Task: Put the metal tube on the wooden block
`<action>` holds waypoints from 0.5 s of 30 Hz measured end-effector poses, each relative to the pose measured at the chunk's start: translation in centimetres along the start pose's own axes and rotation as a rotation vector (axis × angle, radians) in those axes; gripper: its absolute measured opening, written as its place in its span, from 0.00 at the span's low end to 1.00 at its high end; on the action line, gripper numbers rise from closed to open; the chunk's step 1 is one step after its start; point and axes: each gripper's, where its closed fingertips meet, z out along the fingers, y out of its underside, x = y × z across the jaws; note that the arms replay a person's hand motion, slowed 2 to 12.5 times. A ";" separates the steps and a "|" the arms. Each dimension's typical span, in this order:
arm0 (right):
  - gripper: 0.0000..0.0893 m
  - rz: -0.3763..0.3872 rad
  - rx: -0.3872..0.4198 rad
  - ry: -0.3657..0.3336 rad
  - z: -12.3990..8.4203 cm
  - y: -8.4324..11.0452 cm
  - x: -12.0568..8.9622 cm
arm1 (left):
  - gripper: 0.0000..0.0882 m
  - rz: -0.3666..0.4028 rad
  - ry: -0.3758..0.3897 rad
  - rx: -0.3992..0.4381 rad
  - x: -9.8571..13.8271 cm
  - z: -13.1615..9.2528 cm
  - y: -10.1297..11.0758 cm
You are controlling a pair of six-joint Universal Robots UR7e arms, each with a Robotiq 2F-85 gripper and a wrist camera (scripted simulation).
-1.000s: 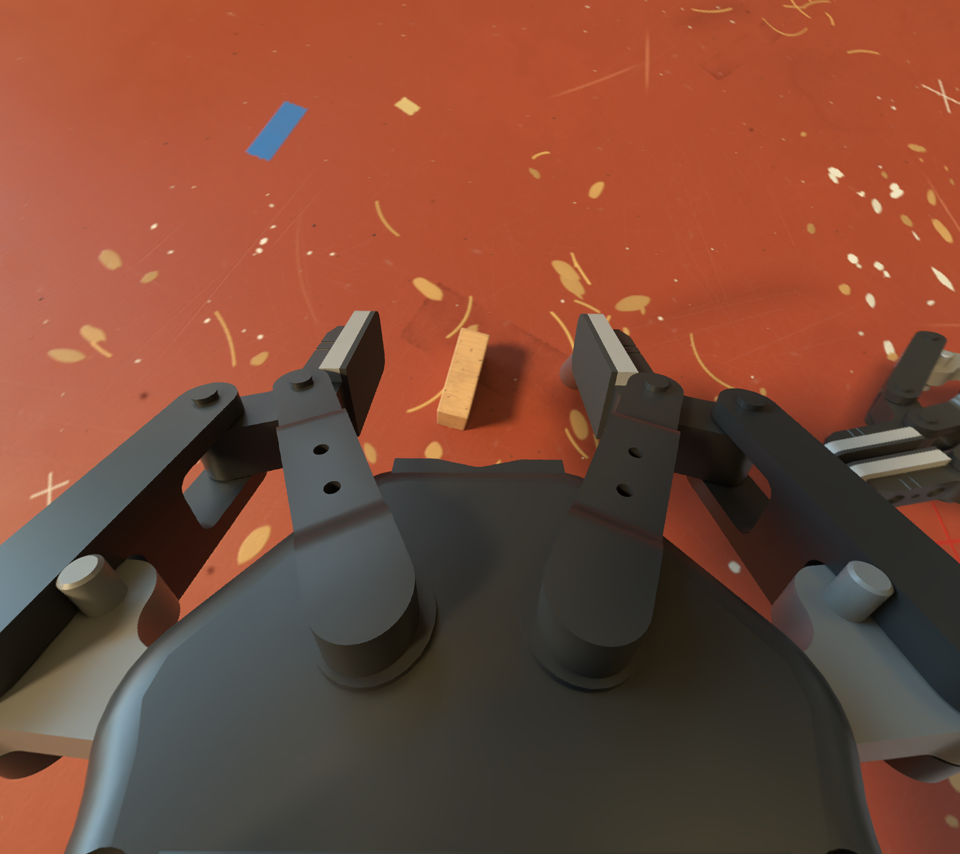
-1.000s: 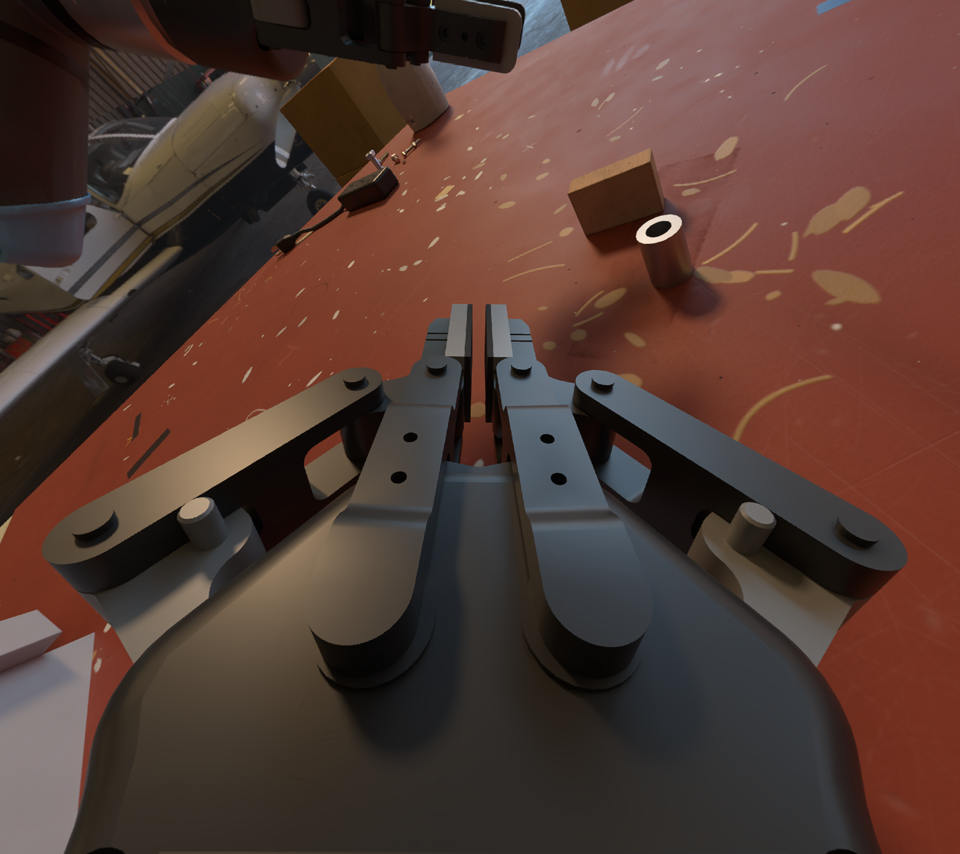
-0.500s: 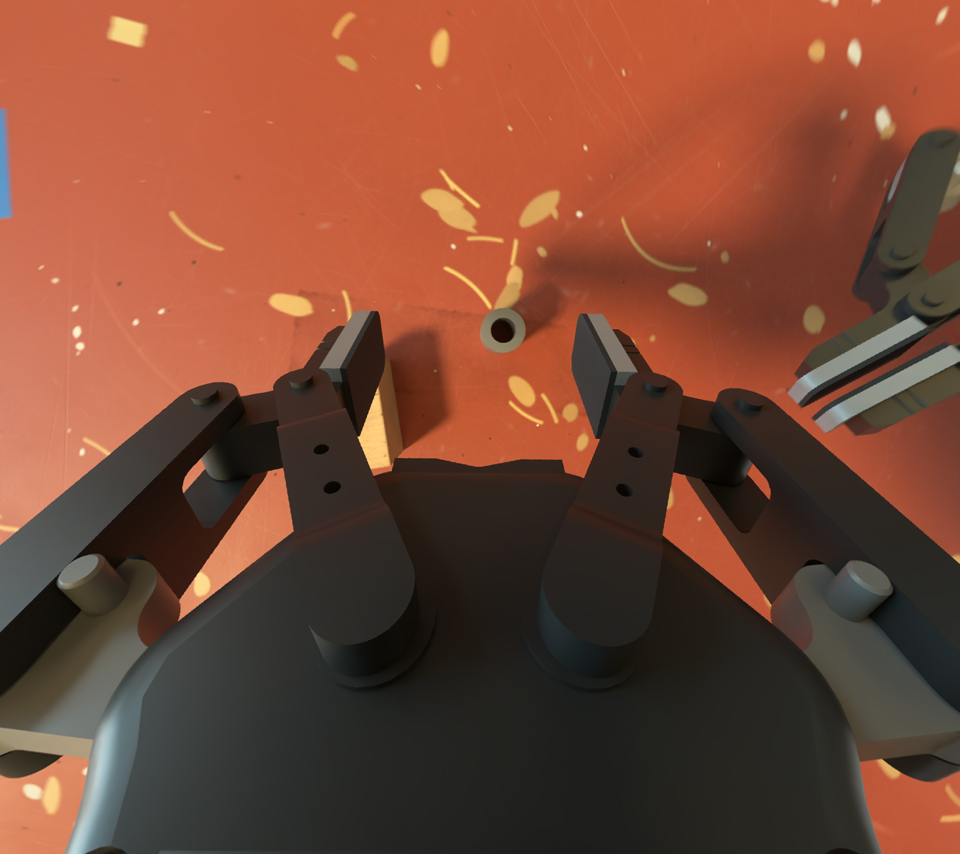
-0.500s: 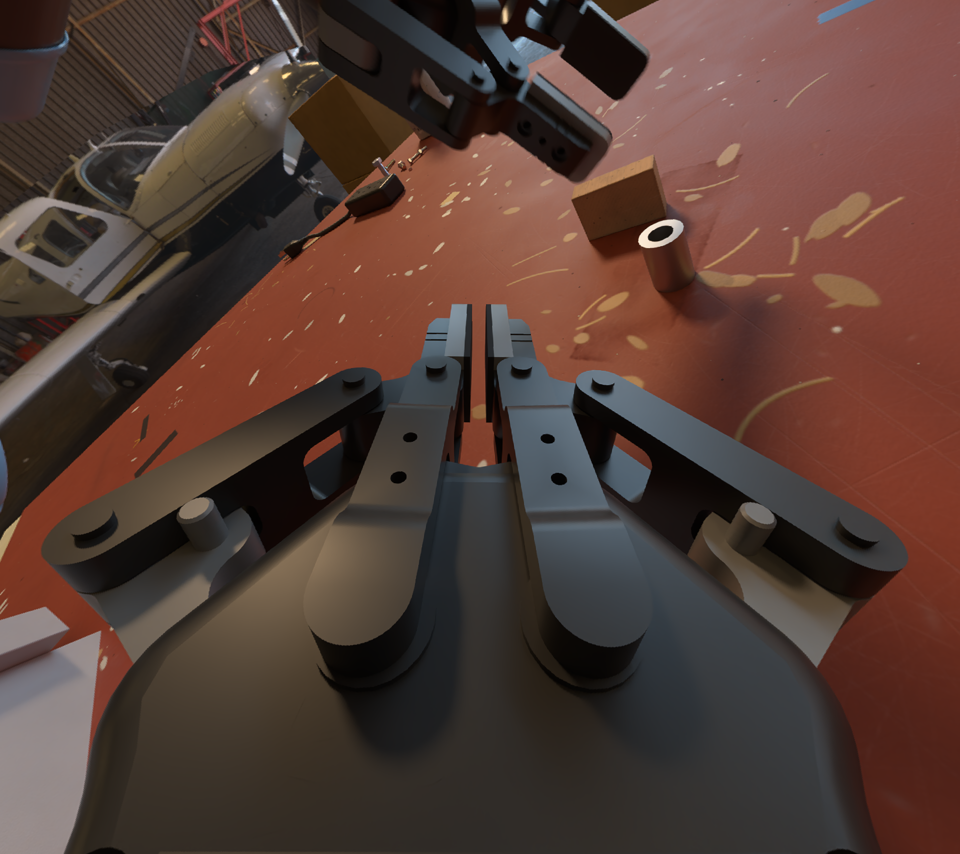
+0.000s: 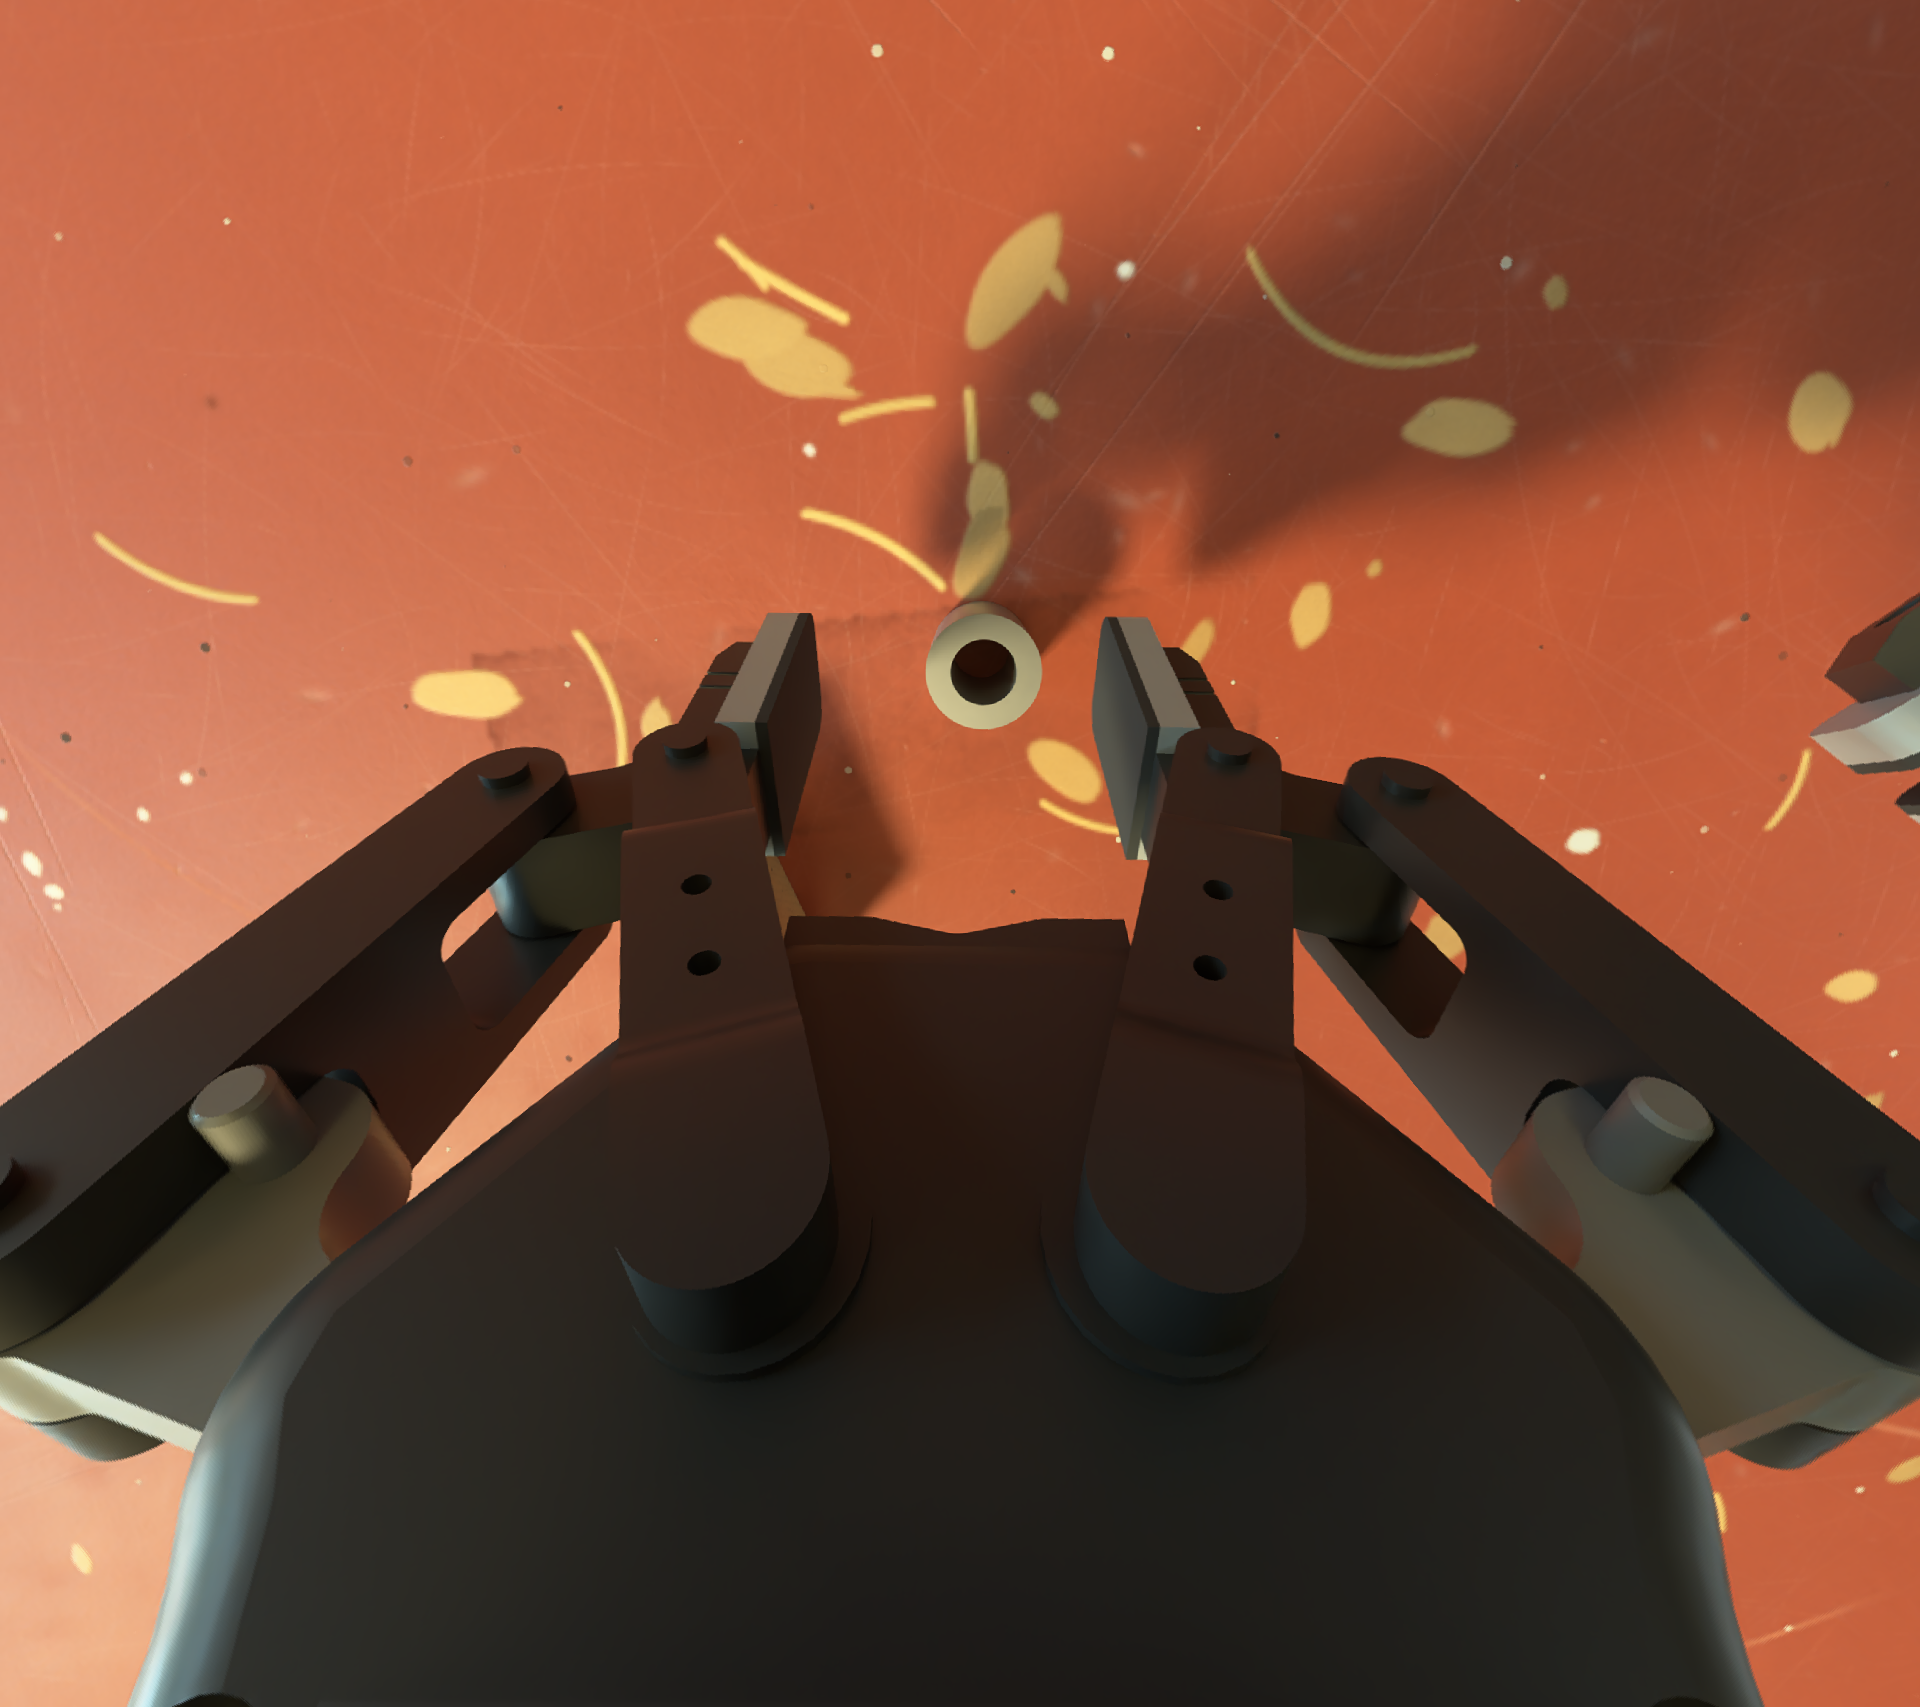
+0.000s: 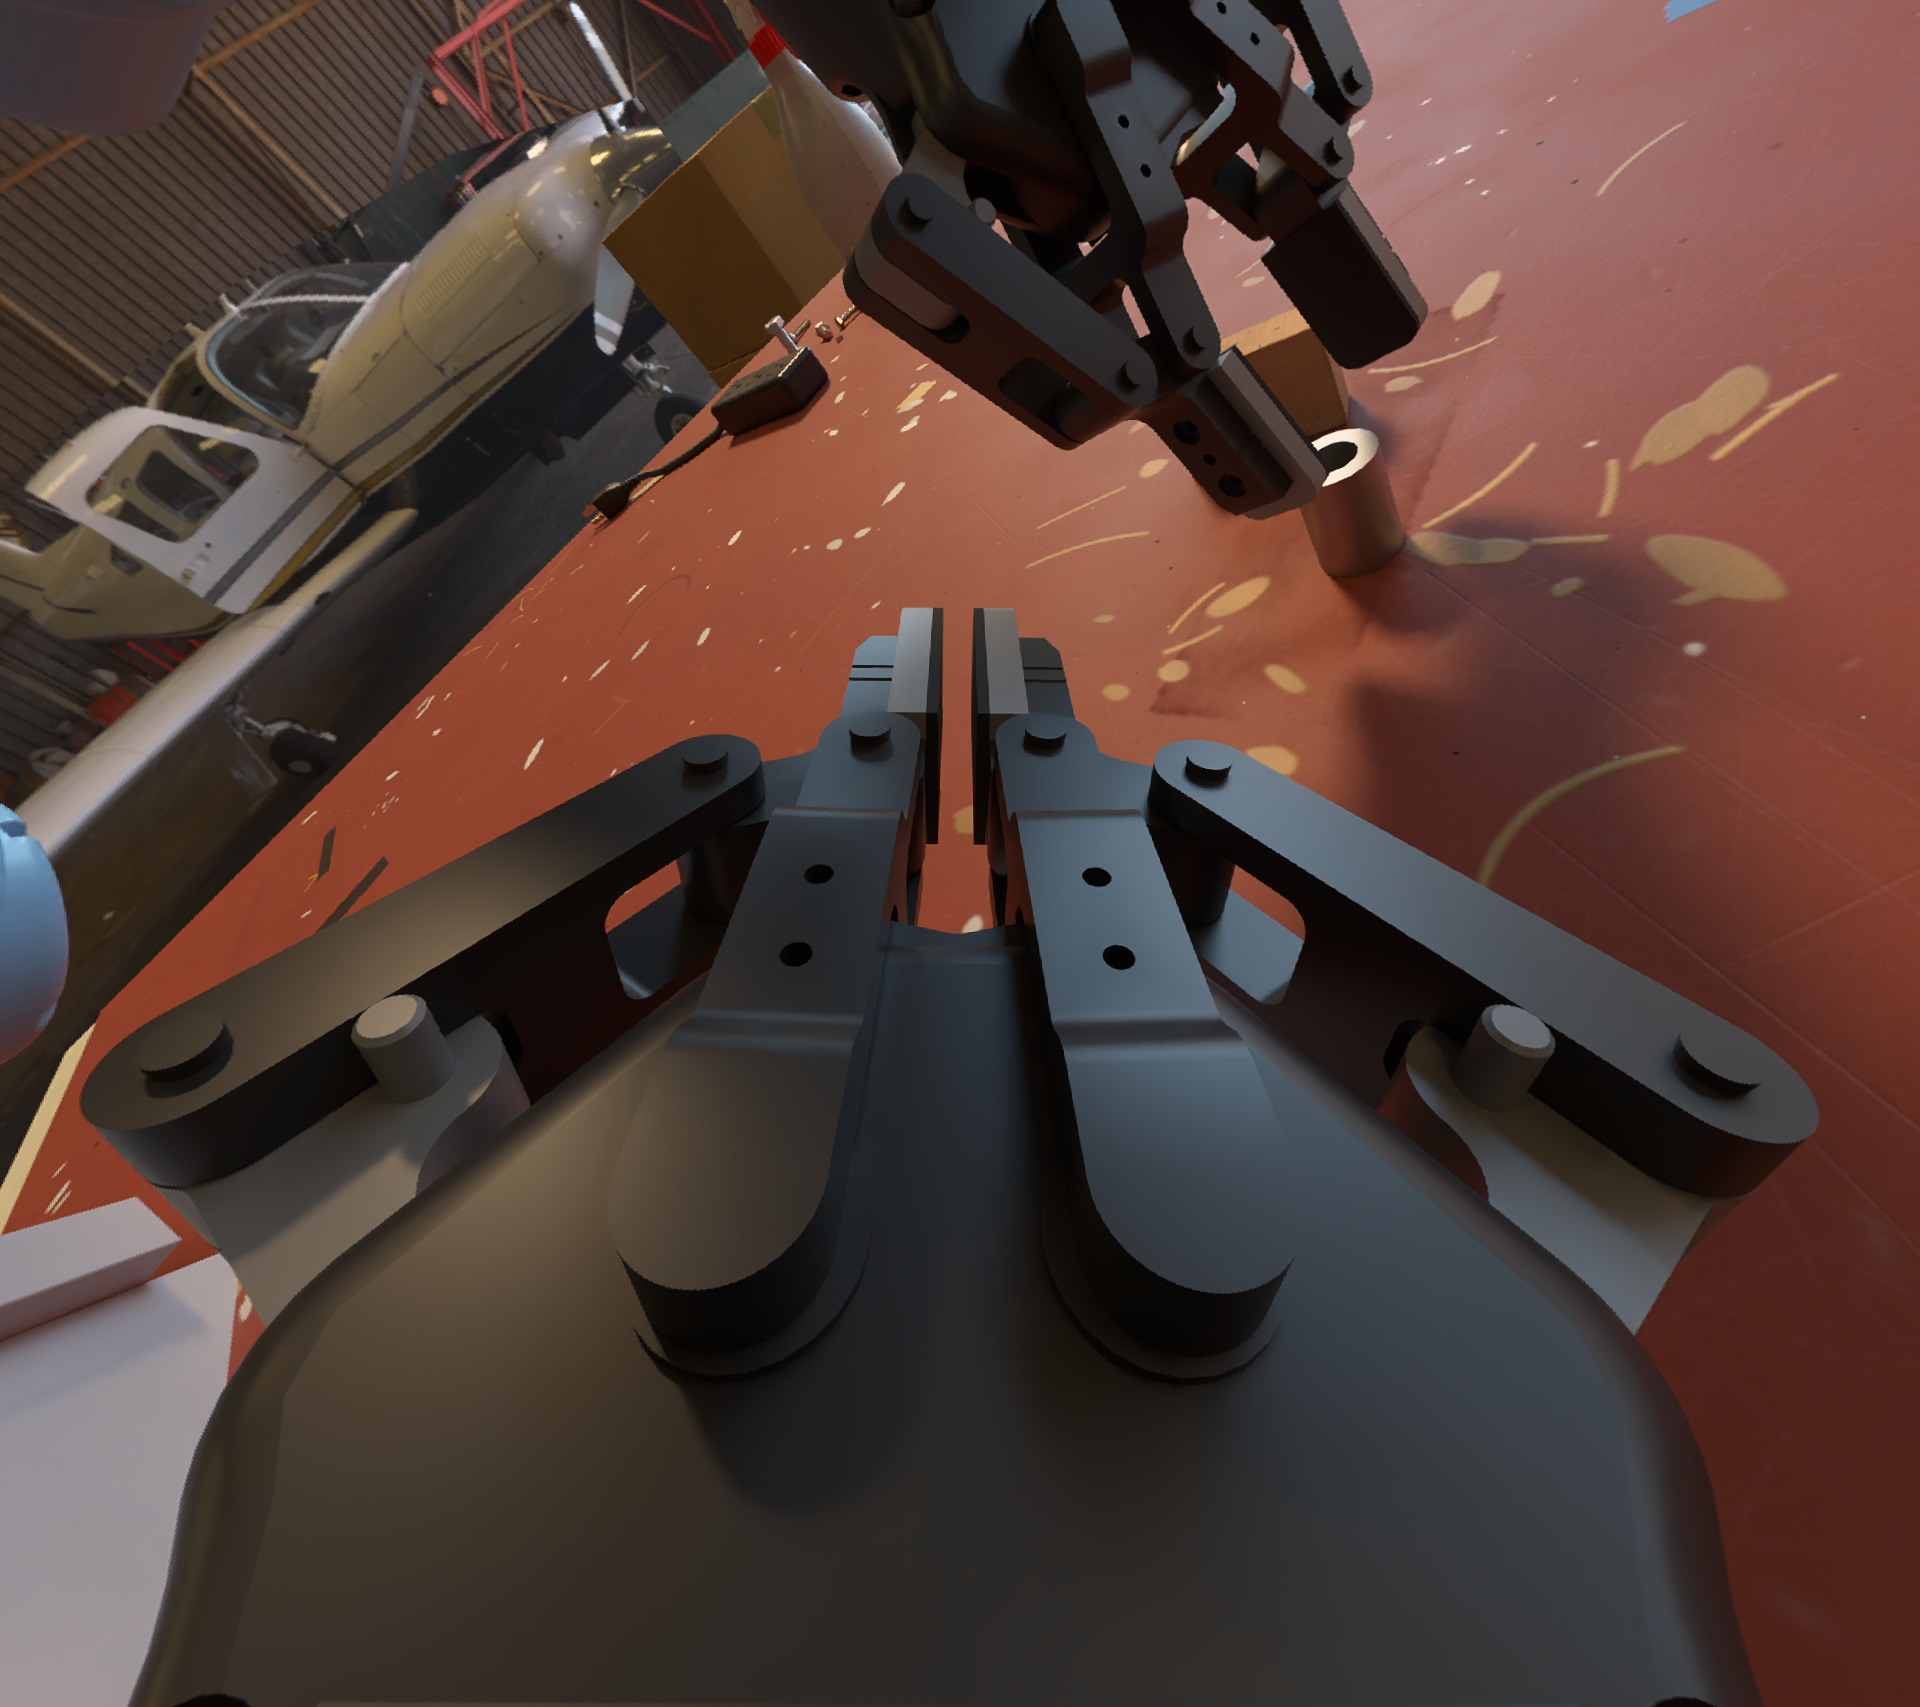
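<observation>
The metal tube (image 5: pixel 983 668) stands upright on the red table, seen end-on in the left wrist view. My left gripper (image 5: pixel 956 701) is open and points straight down, its fingers on either side of the tube and above it, not touching. In the right wrist view the tube (image 6: pixel 1356 514) stands just below the left gripper (image 6: pixel 1320 379). The wooden block (image 6: pixel 1294 374) lies right behind the tube, mostly hidden by the left gripper's fingers. In the left wrist view only a sliver of the block (image 5: pixel 784 894) shows behind the left finger. My right gripper (image 6: pixel 956 670) is shut and empty, low over the table.
The right gripper's fingertips (image 5: pixel 1870 727) show at the right edge of the left wrist view. A black plug box with a cord (image 6: pixel 764 390), cardboard boxes (image 6: pixel 727 244) and a bowling pin (image 6: pixel 831 130) lie at the table's far edge. A white block (image 6: pixel 73 1262) sits at lower left.
My left gripper has swung over the tube and come down toward it, staying open. The wooden block has slipped mostly out of its view. My right gripper has not moved.
</observation>
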 end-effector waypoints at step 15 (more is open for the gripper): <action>0.06 0.006 -0.009 -0.002 0.1 0.1 0.0 | 0.28 0.099 0.021 -0.049 0.5 1.4 0.4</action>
